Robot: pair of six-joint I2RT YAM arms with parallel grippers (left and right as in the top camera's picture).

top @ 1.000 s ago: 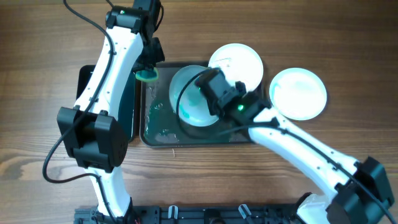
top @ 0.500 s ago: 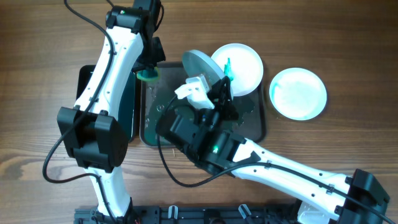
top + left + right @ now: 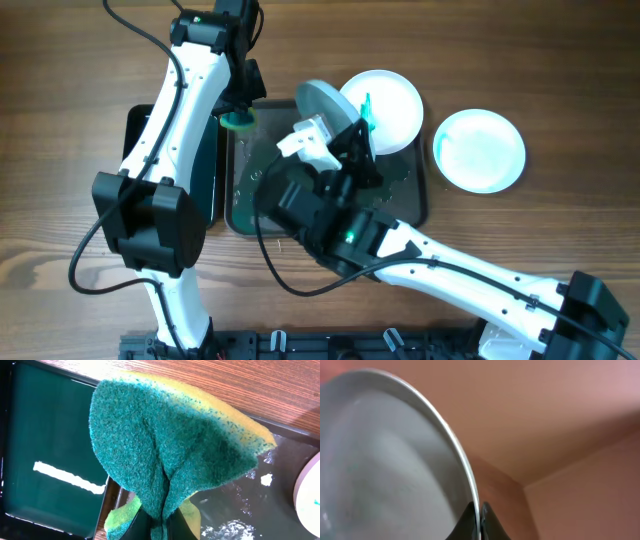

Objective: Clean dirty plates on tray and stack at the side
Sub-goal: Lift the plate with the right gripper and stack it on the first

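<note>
- Left arm: rises from the lower left edge, bends at a dark joint at mid-left, and ends with its wrist at the upper centre-left.
- Left gripper (image 3: pixel 238 116): points downward, fingers (image 3: pixel 176 531) pinched close on a sponge (image 3: pixel 170 445).
- Right arm: enters at the lower right and sweeps to the centre, wrist lifted toward the camera.
- Right gripper (image 3: pixel 348 130): fingers (image 3: pixel 466 522) nipped on a plate (image 3: pixel 385 460) rim.

Brown wood-grain table (image 3: pixel 60 120), shallow dark green basin (image 3: pixel 50 435) toward its left edge, pale light streak across basin floor
</note>
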